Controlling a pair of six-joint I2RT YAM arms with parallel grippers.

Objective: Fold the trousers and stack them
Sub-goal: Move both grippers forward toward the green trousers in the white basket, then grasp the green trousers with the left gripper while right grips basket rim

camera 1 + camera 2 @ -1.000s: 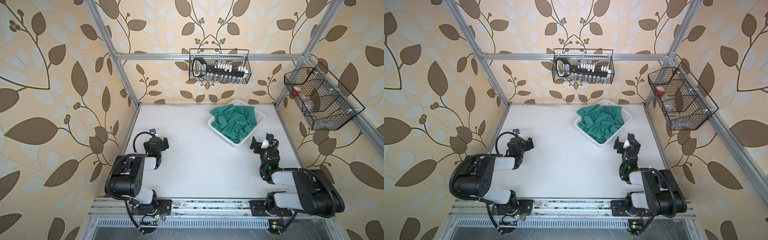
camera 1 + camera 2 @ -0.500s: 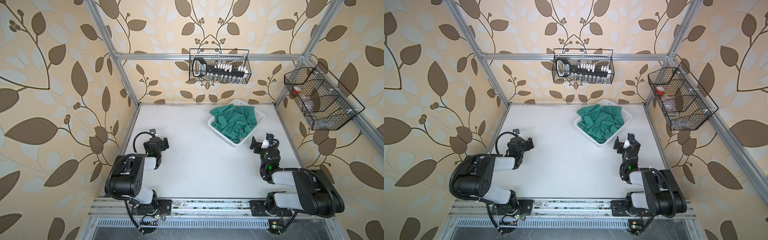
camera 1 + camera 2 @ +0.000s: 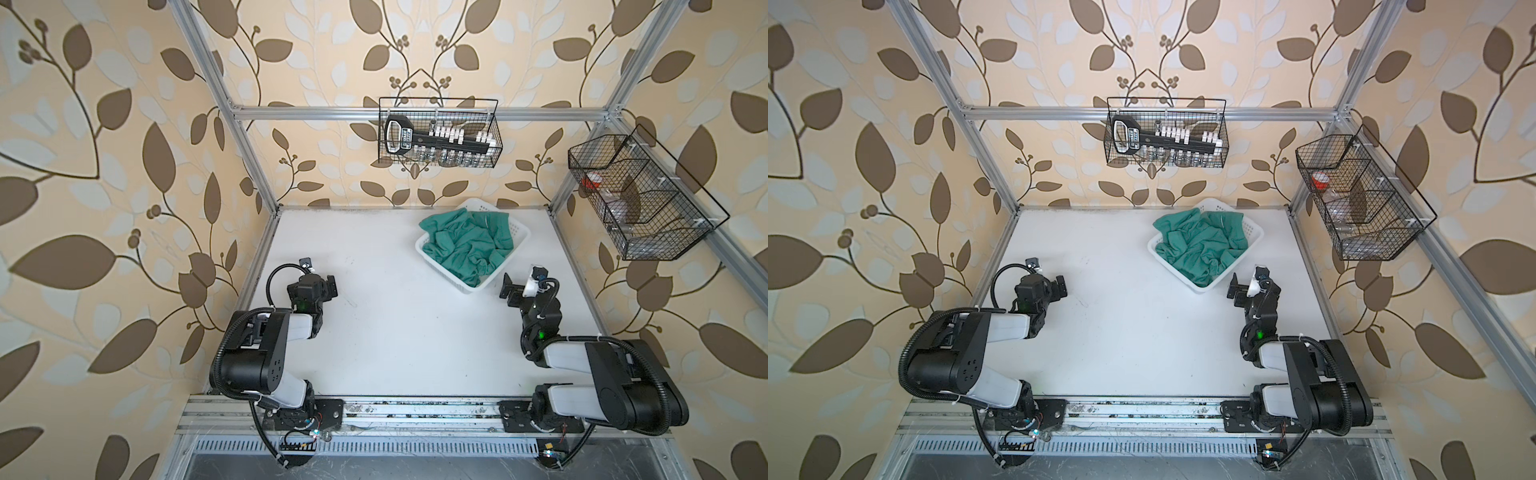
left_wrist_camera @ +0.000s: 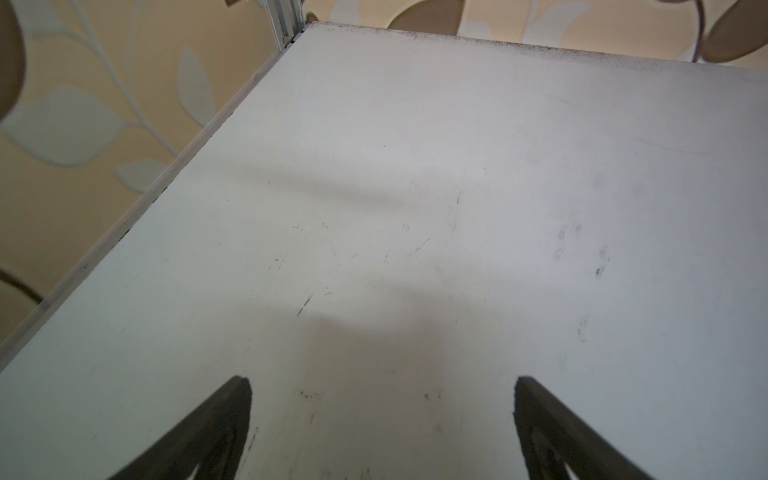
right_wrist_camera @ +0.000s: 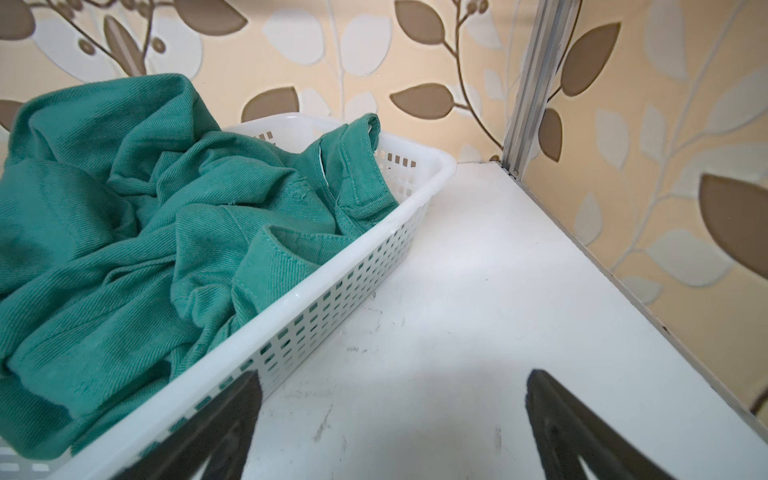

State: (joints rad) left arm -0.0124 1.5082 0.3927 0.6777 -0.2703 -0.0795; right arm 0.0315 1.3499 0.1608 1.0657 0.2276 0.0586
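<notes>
Lying crumpled in the white basket (image 3: 471,286) toward one o'clock of the tabletop (image 3: 395,340) in a top view, the trousers (image 3: 467,245) sit heaped for pick-up, not yet touched. The left claw (image 4: 381,379) at nine o'clock and the right claw (image 5: 395,373) at three o'clock both hang released and empty (the right just beside the basket's near corner), likely parked wide so cloth can be spread between them.
</notes>
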